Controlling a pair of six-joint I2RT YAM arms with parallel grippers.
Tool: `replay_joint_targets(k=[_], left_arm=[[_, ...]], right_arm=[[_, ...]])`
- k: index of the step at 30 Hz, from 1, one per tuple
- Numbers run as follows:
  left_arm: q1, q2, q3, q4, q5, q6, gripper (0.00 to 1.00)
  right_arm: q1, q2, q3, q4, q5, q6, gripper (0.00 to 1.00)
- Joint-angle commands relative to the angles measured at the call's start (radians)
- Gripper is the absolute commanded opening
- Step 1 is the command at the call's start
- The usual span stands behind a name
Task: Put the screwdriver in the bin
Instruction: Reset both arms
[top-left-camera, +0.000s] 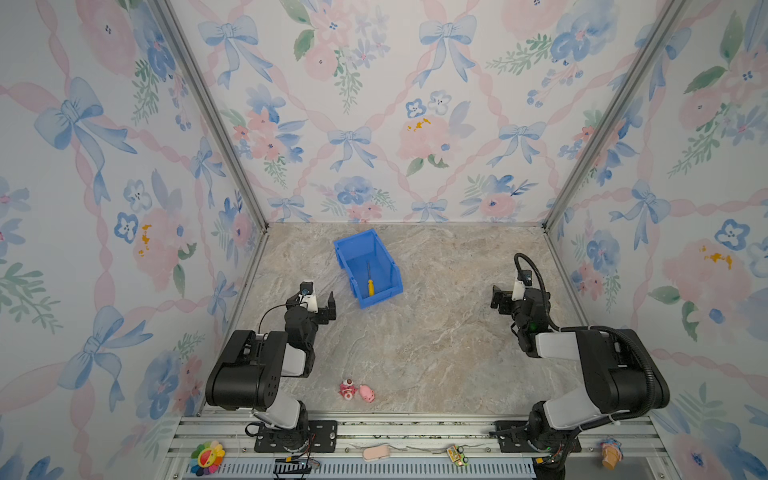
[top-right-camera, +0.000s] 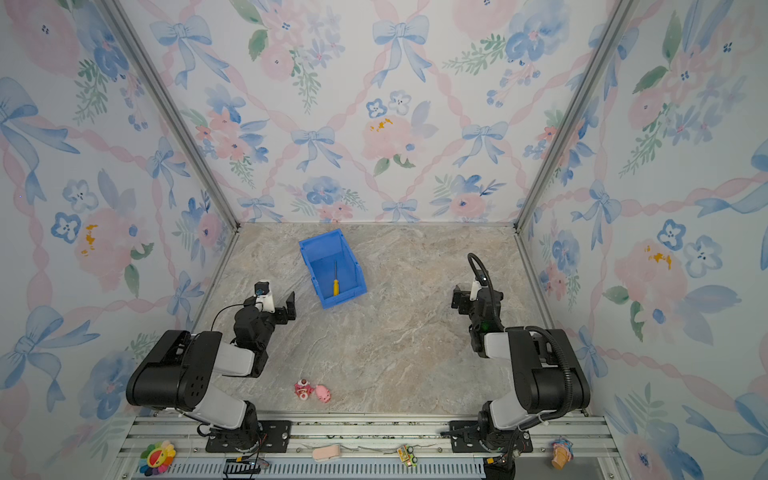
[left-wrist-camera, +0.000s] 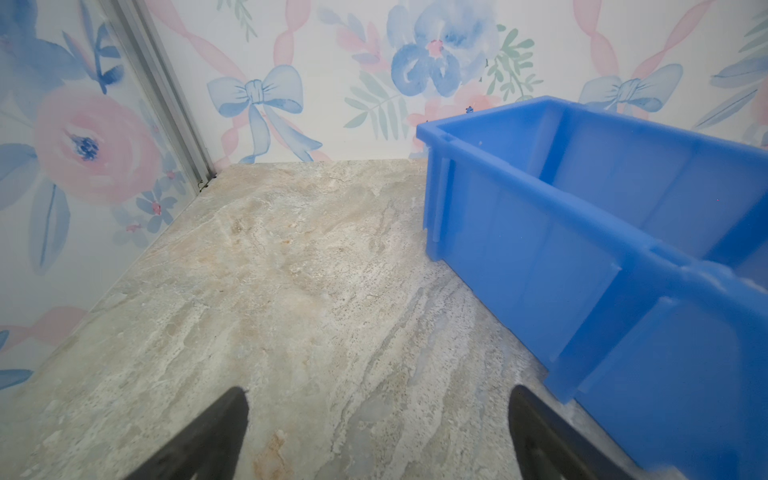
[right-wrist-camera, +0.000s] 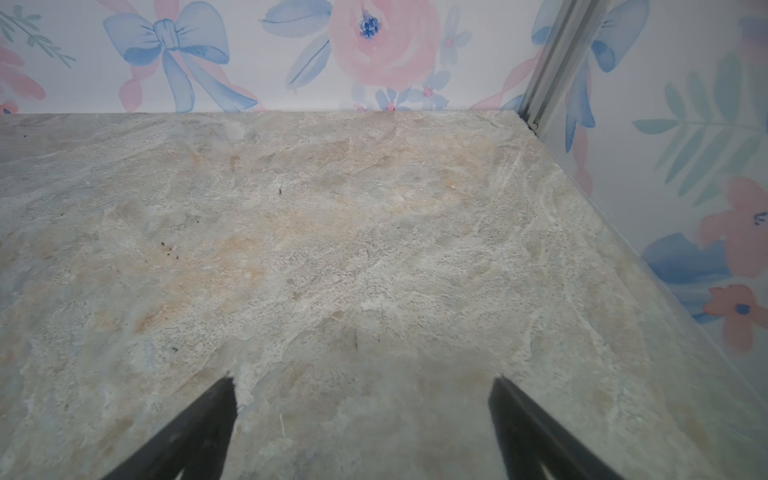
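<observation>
Desk (top-left-camera: 436, 345) with blue bin (top-left-camera: 353, 237), screwdriver (top-left-camera: 369, 277) resting inside.
Marbled desk surface; bin set askew, seen in both top views. Left gripper (left-wrist-camera: 378, 401) close beside bin's side wall, apart from it, jaws spread wide, holding nothing. Right gripper (right-wrist-camera: 363, 382) well apart from bin on opposite side, jaws likewise spread wide over bare desk, holding nothing. Screwdriver flat on bin floor, yellow handle at bin's end nearer robot, grey shaft pointing toward bin's far end. Two small pink toys (top-left-camera: 357, 391) well apart from bin, toward robot's bases.
</observation>
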Motion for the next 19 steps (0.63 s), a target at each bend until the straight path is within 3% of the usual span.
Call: replay_joint_targets(k=[1,19], left_arm=[[0.011,0.013,0.02,0.014,-0.044,-0.009,0.98],[0.002,0.008,0.022,0.004,-0.035,0.003,0.98]], right_arm=[[0.012,0.008,-0.009,0.05,0.04,-0.014,0.97],[0.012,0.008,-0.009,0.05,0.041,-0.013,0.97]])
